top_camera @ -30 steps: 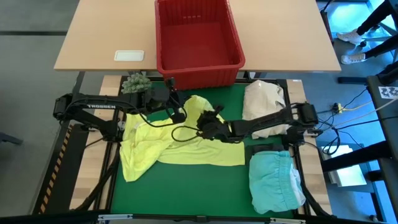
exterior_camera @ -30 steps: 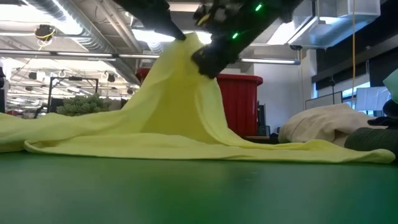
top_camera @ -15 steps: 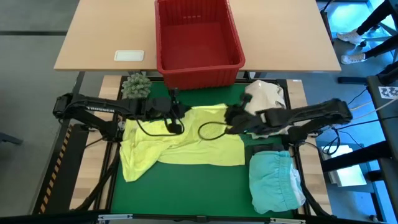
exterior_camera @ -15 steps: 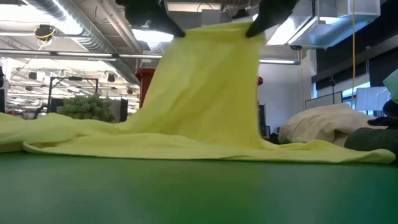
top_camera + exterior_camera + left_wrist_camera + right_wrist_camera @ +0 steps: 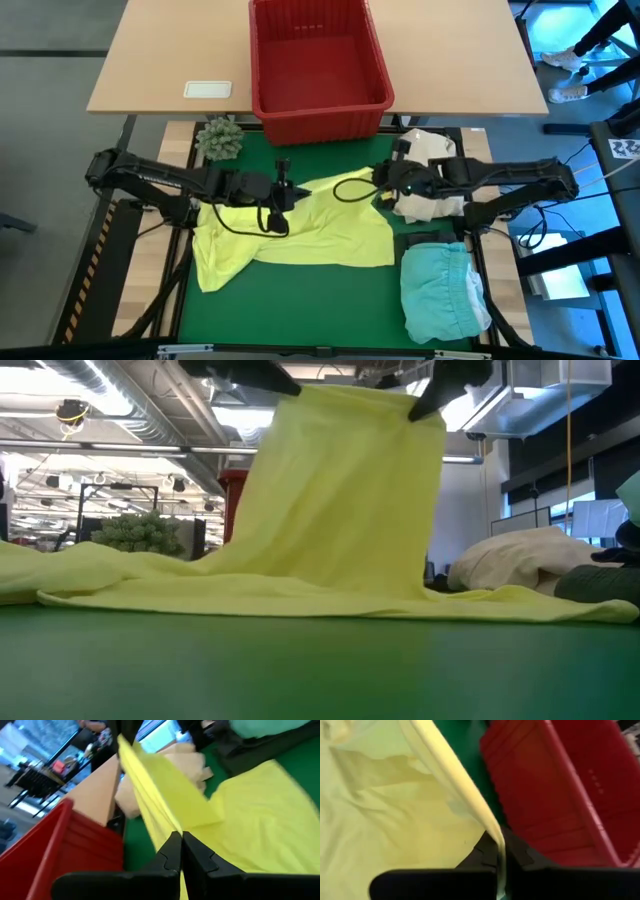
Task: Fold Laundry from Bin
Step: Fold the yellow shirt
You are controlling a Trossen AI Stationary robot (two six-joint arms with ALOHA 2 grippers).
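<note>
The bright yellow garment (image 5: 300,235) lies mostly spread on the green mat (image 5: 320,300). Its far edge is raised off the mat between my two grippers and hangs as a sheet (image 5: 340,490) in the low view. My left gripper (image 5: 284,190) is shut on the left end of that raised edge. My right gripper (image 5: 384,186) is shut on the right end. The red bin (image 5: 318,60) stands just beyond them on the wooden table. A light turquoise garment (image 5: 440,292) lies at the near right. My left gripper pinches the raised edge of the yellow garment (image 5: 170,822) between its two shut fingers, coming from the table's left and slanting down. The edge runs taut to the other gripper; the cloth hangs below, its lower part on the mat. My right gripper pinches the same raised edge at its right end (image 5: 492,827) between its two shut fingers, coming from the table's right and slanting down. The cloth hangs below the fingers (image 5: 428,400) as a flat sheet, its lower part on the mat.
A cream-white bundle (image 5: 425,165) lies right under the right arm. A green spiky ball (image 5: 220,137) sits at the mat's far left corner. A small white card (image 5: 208,89) lies on the wooden table. The near middle of the mat is bare.
My right gripper has risen and gone toward the table's right edge, still shut on the yellow cloth. My left gripper has swung a little toward the near edge. The raised cloth, bunched into a peak before, is now spread into a wide sheet; its lower part stayed on the mat.
</note>
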